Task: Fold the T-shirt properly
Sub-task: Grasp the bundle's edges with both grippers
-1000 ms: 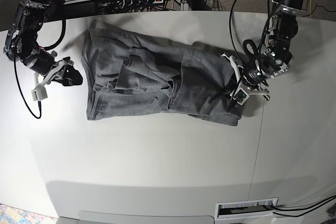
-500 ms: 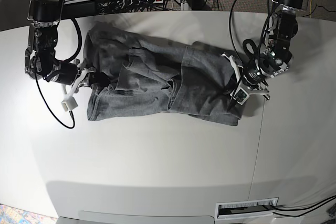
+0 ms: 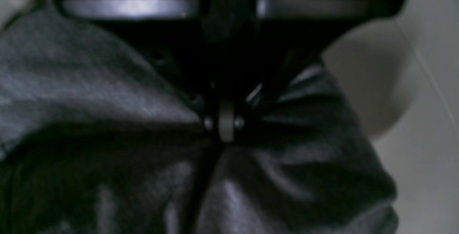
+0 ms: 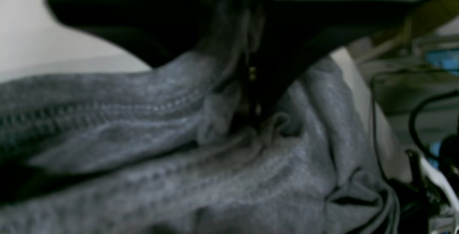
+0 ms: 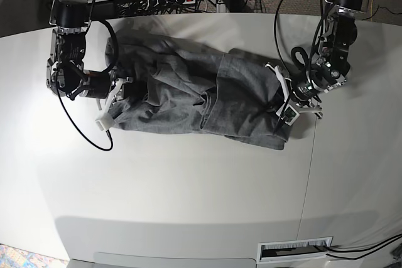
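The T-shirt (image 5: pixel 201 98) lies bunched across the far half of the table (image 5: pixel 188 192), between the right gripper (image 5: pixel 122 92) at its left end and the left gripper (image 5: pixel 281 110) at its right.

wrist views blurred; T-shirt (image 5: pixel 207 101) folds hide both claw tips

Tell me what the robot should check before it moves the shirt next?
1. Left claw pinching the T-shirt: ok, its jaws are shut on bunched fabric.
2. Right claw gripping cloth: ok, grey fabric is squeezed between its jaws in the wrist view.
3. Shirt lying flat: not ok, it is crumpled and creased.
4. Shirt fully on the table: ok.
5. Cable clear of the shirt: not ok, it loops over it.
6. Which part of the shirt each claw holds: cannot tell.
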You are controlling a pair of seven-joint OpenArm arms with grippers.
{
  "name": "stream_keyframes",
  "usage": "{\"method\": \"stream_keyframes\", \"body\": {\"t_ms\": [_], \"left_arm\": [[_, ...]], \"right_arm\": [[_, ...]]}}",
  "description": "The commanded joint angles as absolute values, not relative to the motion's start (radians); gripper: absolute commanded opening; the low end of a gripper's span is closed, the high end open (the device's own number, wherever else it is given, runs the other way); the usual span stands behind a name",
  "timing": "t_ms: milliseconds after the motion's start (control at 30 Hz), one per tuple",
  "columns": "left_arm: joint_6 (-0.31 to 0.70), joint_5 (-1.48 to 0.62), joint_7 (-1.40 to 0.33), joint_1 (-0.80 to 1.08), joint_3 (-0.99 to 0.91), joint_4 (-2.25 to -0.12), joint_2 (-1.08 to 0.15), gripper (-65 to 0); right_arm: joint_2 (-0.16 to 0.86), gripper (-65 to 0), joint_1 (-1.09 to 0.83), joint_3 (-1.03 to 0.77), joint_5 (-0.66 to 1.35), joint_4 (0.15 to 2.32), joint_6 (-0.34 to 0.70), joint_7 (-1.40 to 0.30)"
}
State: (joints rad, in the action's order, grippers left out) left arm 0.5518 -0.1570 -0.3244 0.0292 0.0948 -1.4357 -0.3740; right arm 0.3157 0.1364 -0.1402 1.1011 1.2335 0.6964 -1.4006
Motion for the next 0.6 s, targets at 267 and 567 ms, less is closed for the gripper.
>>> {"method": "stream_keyframes", "body": {"t_ms": [267, 567], "left_arm": [[0.605, -0.114, -0.517, 0.068, 0.109, -1.413, -0.295, -65.0], [0.653, -0.195, -0.569, 0.083, 0.109, -1.413, -0.179, -65.0]], "right_arm": [[0.350, -65.0, 0.164, -0.316, 1.158, 1.387, 0.698, -1.396], [0.477, -65.0, 0.115, -0.333, 1.181, 1.519, 0.698, -1.396]]}}
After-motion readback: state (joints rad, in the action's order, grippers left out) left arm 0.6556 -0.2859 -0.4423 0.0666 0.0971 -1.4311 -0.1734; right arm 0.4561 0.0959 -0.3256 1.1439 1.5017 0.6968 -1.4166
